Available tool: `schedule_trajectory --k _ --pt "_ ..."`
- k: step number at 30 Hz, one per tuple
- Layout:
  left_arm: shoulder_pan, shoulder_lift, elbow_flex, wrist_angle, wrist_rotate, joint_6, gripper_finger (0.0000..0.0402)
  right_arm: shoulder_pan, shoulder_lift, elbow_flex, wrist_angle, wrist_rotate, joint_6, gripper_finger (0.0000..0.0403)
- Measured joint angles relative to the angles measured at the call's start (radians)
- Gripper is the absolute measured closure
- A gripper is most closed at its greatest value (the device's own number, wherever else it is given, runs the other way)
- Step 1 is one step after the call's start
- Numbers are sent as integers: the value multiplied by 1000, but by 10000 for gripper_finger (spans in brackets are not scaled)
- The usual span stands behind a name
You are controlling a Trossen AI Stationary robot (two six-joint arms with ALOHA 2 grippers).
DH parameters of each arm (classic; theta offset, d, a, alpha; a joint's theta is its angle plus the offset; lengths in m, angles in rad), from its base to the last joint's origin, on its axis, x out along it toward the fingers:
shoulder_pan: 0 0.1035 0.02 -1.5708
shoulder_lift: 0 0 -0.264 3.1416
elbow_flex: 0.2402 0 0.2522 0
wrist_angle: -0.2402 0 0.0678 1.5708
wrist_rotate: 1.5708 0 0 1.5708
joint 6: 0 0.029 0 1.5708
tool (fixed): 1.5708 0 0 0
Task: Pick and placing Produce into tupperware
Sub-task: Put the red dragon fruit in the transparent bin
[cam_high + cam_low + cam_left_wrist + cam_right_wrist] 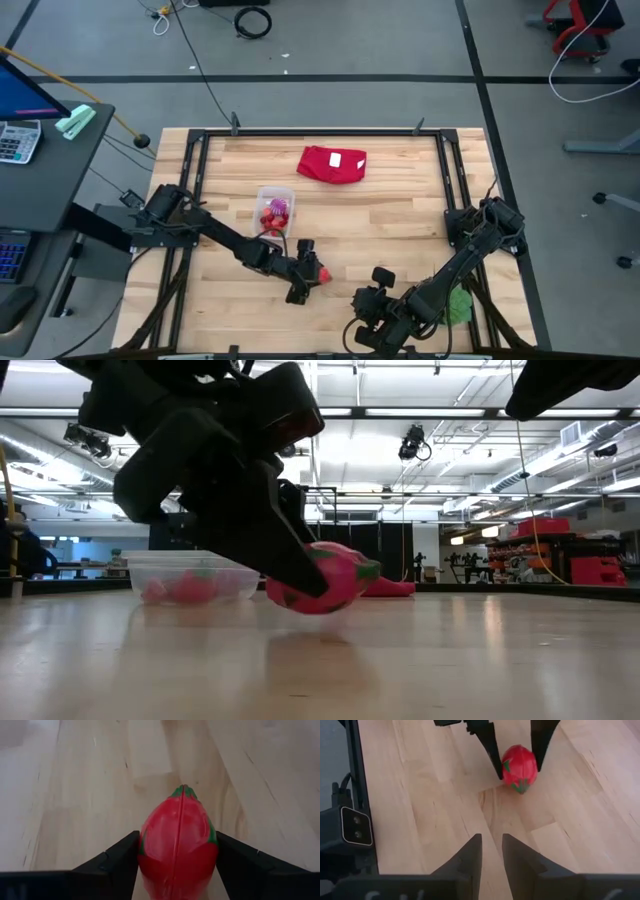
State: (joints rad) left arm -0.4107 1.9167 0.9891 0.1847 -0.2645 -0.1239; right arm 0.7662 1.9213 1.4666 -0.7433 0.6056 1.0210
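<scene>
The larger red oval piece (177, 845), with a green tip, is between the fingers of my left gripper (308, 275) near the table's front middle; it also shows in the right wrist view (519, 768). The clear tupperware (275, 210) stands on the table behind it and holds several red and pink pieces and one purple piece. My right gripper (492, 855) is all but shut and empty, to the right of the oval piece and nearer the front edge. My left gripper pinches the red oval piece by its two long sides (142, 845) between its two fingers. The fingers slant down from the table's left and lie along the piece, whose green tip (183, 791) points away from the wrist. Its underside (318, 607) is a little above the tabletop.
A folded red cloth with a white label (333, 163) lies at the far middle. A green soft item lies at the front right beside my right arm. Black frame rails (195, 180) run along the table's edges. Bare wood lies between the tupperware and the right rail.
</scene>
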Motion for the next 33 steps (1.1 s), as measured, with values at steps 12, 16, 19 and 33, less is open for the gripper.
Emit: schedule_trajectory --k 12,16,19,33 --pt "6 -62 0 -66 -110 -51 159 0 0 0 0 0 -3 318" --pt "23 -153 0 -210 -247 -182 165 1 0 0 1 0 -1 320" --pt "40 -240 0 -357 -283 -229 163 3 0 0 3 0 -1 320" --pt "129 -426 -38 -1047 -378 -787 159 5 0 -1 24 7 8 320"
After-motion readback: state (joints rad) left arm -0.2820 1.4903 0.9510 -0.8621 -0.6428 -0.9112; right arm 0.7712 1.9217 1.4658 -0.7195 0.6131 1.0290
